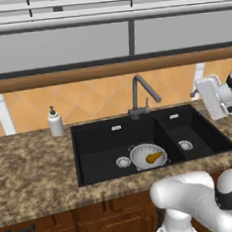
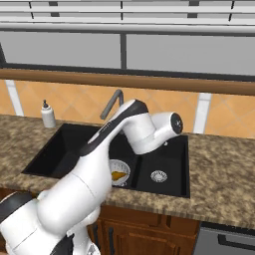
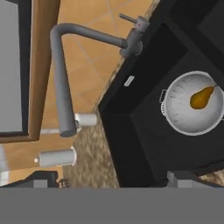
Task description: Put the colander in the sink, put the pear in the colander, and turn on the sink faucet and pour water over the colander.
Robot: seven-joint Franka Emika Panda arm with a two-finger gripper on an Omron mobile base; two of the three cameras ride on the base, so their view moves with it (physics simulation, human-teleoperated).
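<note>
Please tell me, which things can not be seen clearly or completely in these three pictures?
- Sink faucet: in the right base view the white arm covers its base and lever.
- Colander: the arm hides its left part in the right base view.
- Fingers: in the hand view only their tips show at the bottom.
- Soap bottle: too small to read any label.

The sink (image 1: 97, 139) is black, the colander (image 1: 141, 153) is pale grey (with tiny holes), and the pear (image 1: 154, 158) is yellow-brown.
</note>
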